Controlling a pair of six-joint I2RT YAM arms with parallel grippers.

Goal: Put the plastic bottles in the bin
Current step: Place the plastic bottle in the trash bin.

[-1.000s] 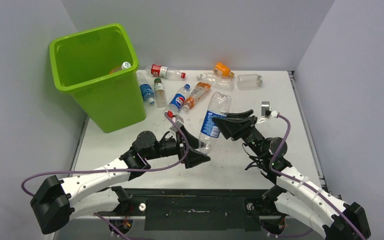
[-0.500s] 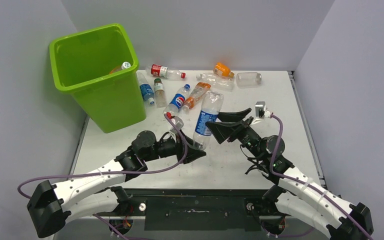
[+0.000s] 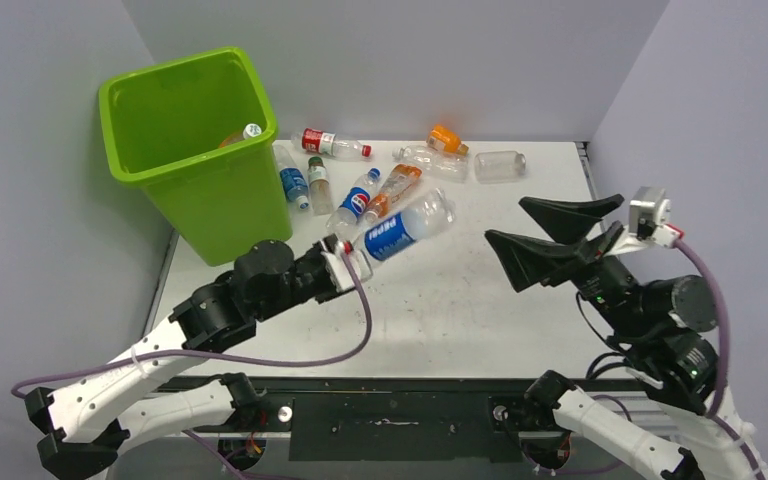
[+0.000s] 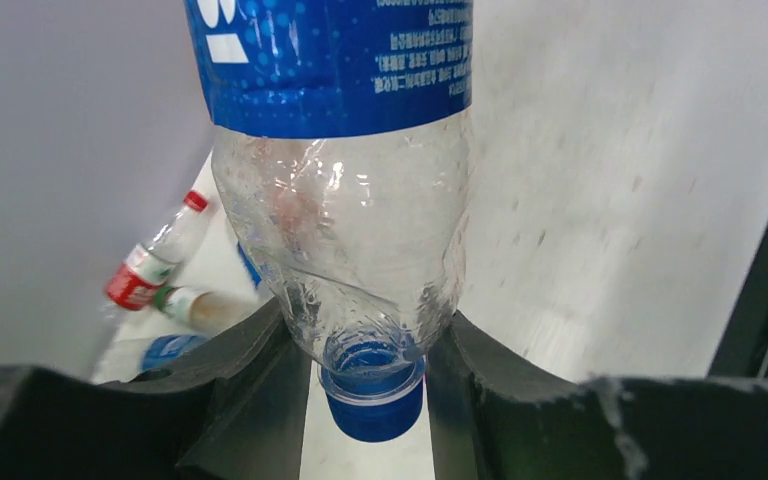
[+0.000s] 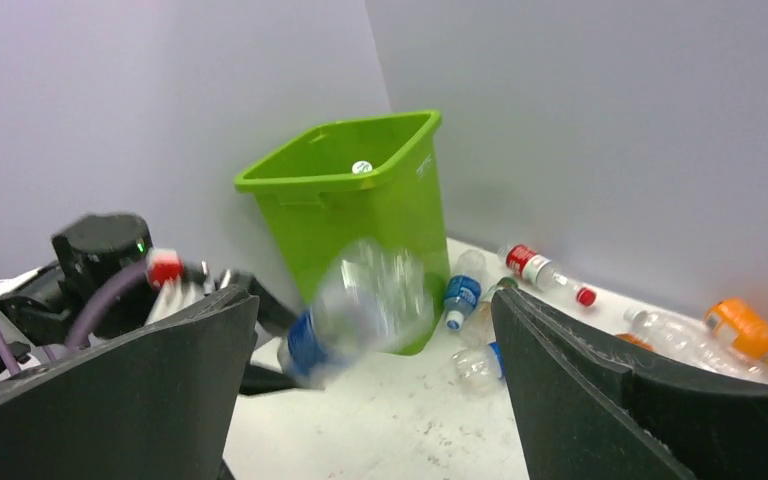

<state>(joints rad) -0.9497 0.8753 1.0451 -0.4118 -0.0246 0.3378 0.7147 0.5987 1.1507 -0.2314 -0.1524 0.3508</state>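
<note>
**Overhead and wrist views.** The left gripper (image 3: 343, 264) is clamping its black, wedge-shaped fingers (image 4: 250, 400) on the neck of a clear, crumpled plastic bottle with a glossy blue label (image 3: 397, 228), right beside its ridged blue cap (image 4: 372, 395). The thin wall of this bottle is showing dents and creases below the label. Its body is tilting away from the gripper toward the far right, and it is sitting to the right of the bin, apart from the rim.

The right gripper (image 3: 508, 222) is hanging over the right half of the table, its two tapered black fingers spread wide with nothing between them.

The tall lime-green plastic bin (image 3: 228, 205), rectangular with a rolled rim and smooth tapering walls, is standing at the far left corner of the white, scuffed table (image 3: 460, 300). A white-capped bottle (image 3: 250, 130) is lying inside it.

Loose bottles are lying on their sides near the far edge:
- a clear one with a red label (image 3: 330, 143)
- a short blue-labelled one (image 3: 293, 185) just beside the bin
- an orange-tinted one (image 3: 393, 190)
- a stubby orange one (image 3: 446, 139)
- a clear unlabelled one (image 3: 500, 161)
</note>
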